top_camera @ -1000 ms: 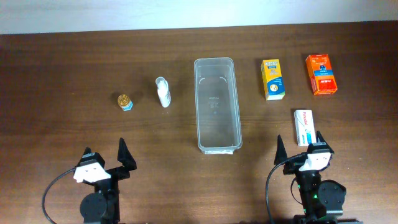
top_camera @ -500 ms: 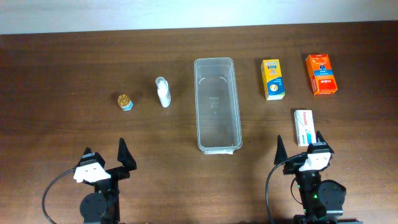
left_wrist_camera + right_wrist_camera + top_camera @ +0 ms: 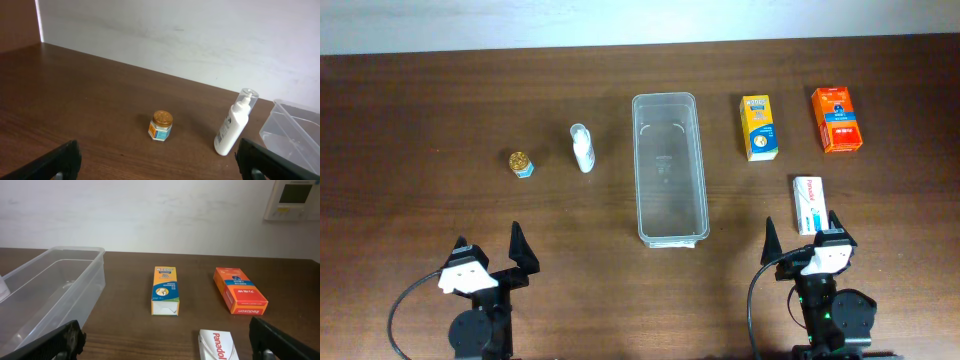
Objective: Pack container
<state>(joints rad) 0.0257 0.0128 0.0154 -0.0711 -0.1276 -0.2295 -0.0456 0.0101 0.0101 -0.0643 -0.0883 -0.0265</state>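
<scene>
– Container is sitting empty in the middle of the counter.
– Left fingers and right fingers are gaping, holding nothing. The right ones should probably be straddling the white box across its narrow sides.

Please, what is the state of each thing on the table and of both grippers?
container, empty, no lid
bottle, upright, capped
jar, upright, lid on
yellow box, lying flat
orange box, lying flat
white box, lying flat
left gripper, open, empty
right gripper, open, empty
</scene>
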